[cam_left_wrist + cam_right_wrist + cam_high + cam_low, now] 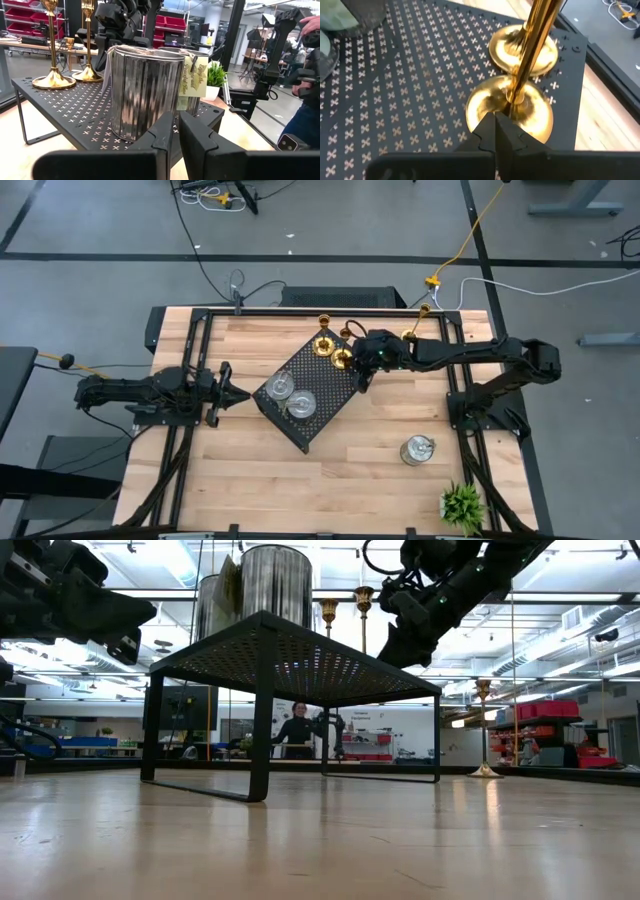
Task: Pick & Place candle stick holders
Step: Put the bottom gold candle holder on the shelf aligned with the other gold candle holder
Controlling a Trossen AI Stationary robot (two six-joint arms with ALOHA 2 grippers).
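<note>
Roughly two-thirds done, judging by layout: two ribbed silver holders [290, 397] and two brass holders [333, 352] stand on the black perforated tray [322, 378]. One silver holder [417, 449] waits on the wooden table [360, 470]; a third brass holder [411, 332] stands off the tray near the far edge. Right gripper [495, 125], pressed together, sits at a polished brass stem. Left gripper [176, 131], nearly closed and empty, faces the tagged silver holder.

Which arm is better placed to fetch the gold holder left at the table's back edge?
Right. Its gripper is over the tray's near corner, closest to that gold holder. The left gripper waits beyond the tray's far side.
</note>
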